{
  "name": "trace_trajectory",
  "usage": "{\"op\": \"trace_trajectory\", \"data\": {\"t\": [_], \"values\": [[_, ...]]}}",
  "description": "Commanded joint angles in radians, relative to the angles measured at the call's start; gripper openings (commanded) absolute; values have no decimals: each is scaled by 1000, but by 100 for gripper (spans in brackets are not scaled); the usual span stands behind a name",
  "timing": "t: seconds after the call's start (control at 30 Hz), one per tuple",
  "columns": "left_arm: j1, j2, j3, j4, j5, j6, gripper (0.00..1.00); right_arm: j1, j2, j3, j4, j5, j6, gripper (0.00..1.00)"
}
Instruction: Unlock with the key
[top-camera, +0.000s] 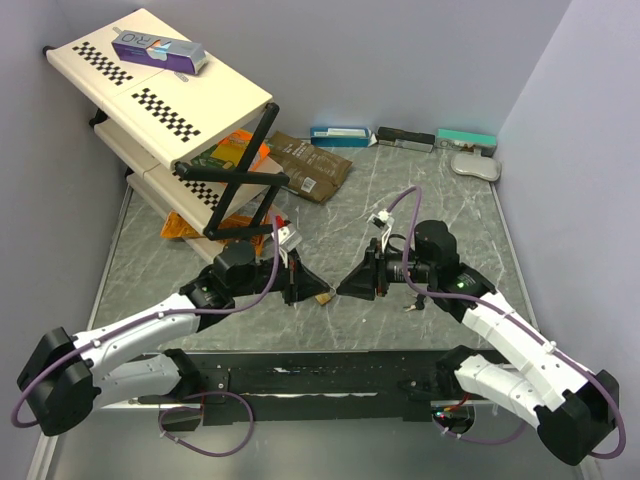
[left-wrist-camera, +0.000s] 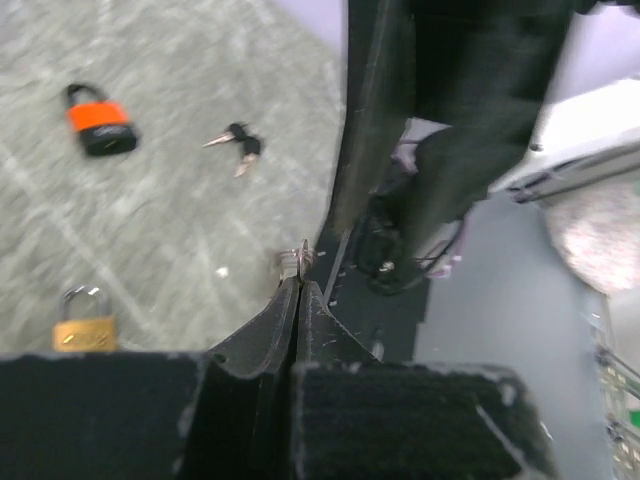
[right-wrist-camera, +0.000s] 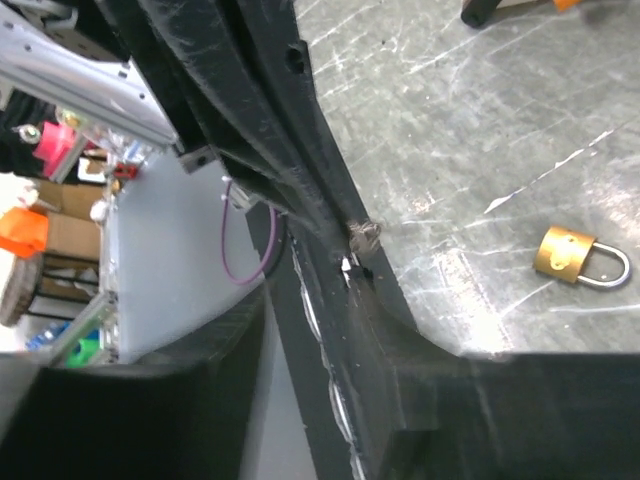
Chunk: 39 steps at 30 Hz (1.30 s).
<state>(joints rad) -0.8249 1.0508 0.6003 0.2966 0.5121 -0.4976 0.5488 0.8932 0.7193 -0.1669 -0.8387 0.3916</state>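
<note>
A brass padlock (top-camera: 324, 297) lies on the grey table between my two gripper tips; it also shows in the left wrist view (left-wrist-camera: 85, 330) and the right wrist view (right-wrist-camera: 578, 256). My left gripper (top-camera: 318, 288) (left-wrist-camera: 299, 278) is shut, with a small silvery key tip sticking out between its fingertips, held above the table. My right gripper (top-camera: 343, 287) (right-wrist-camera: 356, 262) is partly open, tip to tip with the left one; a small frayed bit shows at its tip. An orange padlock (left-wrist-camera: 100, 124) and a loose pair of keys (left-wrist-camera: 240, 146) (top-camera: 415, 304) lie by the right arm.
A white shelf rack (top-camera: 160, 95) with black legs stands at the back left, with a box (top-camera: 158, 50) on top and packets under it. A brown packet (top-camera: 305, 165), flat boxes (top-camera: 405, 138) and a grey pad (top-camera: 474, 165) lie along the back wall.
</note>
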Motion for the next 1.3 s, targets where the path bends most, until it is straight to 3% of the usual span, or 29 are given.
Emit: {"op": "trace_trajectory", "data": {"t": [0.0,0.07,0.17,0.4,0.6,1.27], "values": [[4,9,16,-31,-55,25,1,-6,-4,-3,37,4,-20,62],[3,14,12,-30,-52,24,1,-7,-2,3,23,13,-34,75],[4,18,9,-22,-26,14,1,-7,9,9,-14,44,-66,80],[3,77,68,-128,149,33,1,-6,44,9,-10,27,-114,60],[4,61,88,-195,175,56,1,17,62,38,-23,3,-141,43],[6,69,89,-183,210,54,1,96,116,12,21,-34,-120,31]]}}
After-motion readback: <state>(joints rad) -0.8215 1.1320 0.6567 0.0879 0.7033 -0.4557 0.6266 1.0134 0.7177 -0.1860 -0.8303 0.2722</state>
